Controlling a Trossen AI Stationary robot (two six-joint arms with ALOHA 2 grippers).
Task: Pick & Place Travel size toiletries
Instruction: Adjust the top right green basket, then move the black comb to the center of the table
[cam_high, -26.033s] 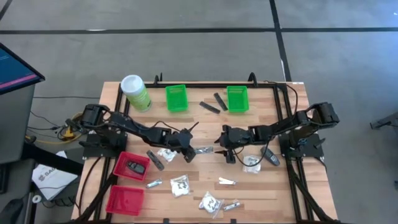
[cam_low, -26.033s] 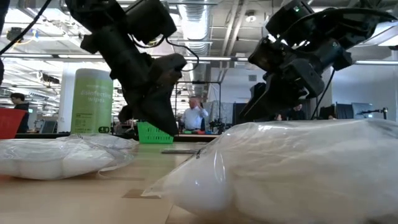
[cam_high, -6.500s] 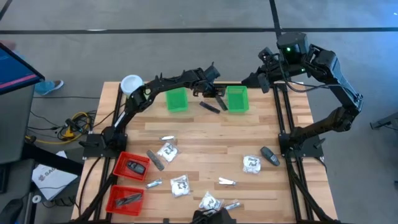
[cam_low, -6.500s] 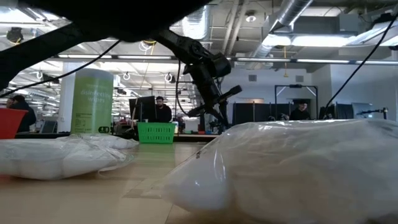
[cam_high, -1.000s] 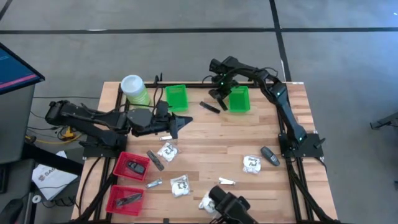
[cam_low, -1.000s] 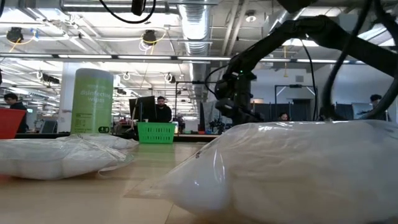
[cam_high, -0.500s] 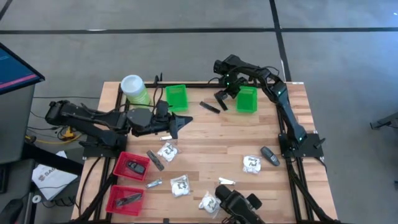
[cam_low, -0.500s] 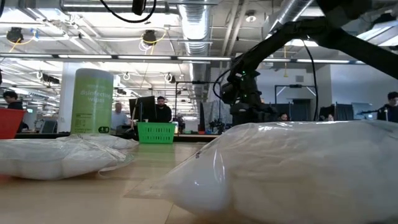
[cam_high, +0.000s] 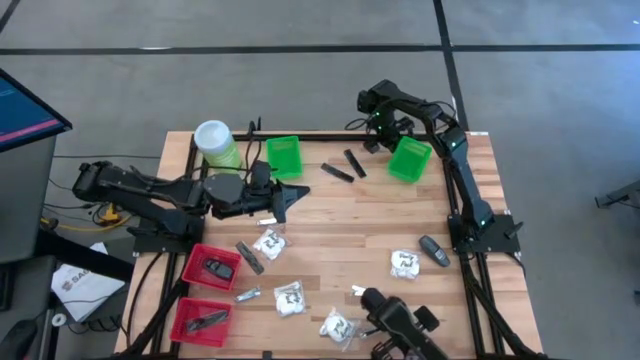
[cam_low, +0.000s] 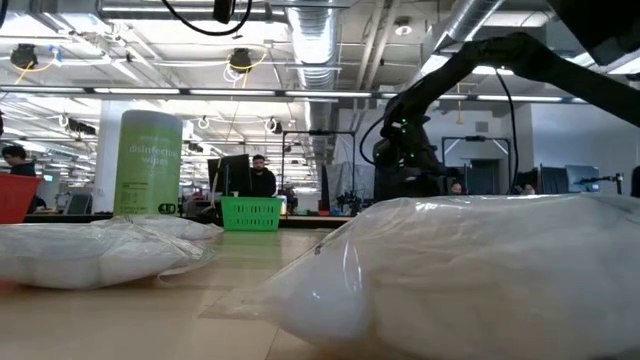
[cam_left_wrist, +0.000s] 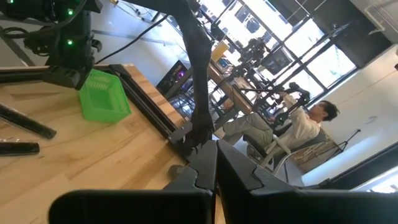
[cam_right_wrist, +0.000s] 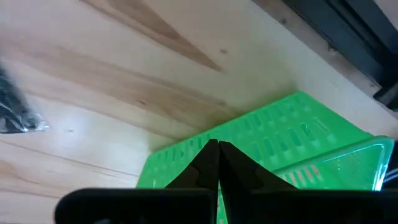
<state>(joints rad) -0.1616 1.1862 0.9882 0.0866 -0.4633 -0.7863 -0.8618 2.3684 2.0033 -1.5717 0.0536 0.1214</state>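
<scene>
Travel size toiletries lie spread on the wooden table: white packets (cam_high: 268, 243) (cam_high: 405, 263), dark sticks (cam_high: 337, 172) (cam_high: 354, 162), a dark oval piece (cam_high: 434, 250) and silvery sachets (cam_high: 365, 291). At the far right my right gripper (cam_high: 390, 138) is shut, its tips against a green basket (cam_high: 411, 159) that stands askew. My left gripper (cam_high: 292, 192) hovers shut over the table's left middle, holding nothing. My right gripper meets the green basket's side wall (cam_right_wrist: 255, 146) with its shut fingertips (cam_right_wrist: 208, 158), slanting down from above on the basket's left side. The basket rests on the table. Whether the tips pinch the wall or only push it, I cannot tell.
A second green basket (cam_high: 284, 157) and a tall light-green canister (cam_high: 217, 148) stand at the far left. Two red baskets (cam_high: 212, 265) (cam_high: 202, 320) with dark items sit at the near left. A dark device (cam_high: 400, 325) shows at the near edge. A large packet (cam_low: 450, 270) fills the low view.
My right gripper has travelled from the table's middle toward the far edge and has tipped. The green basket has slid right with it and turned about, so that it now stands askew near the right rail. The two dark sticks stayed where they were.
</scene>
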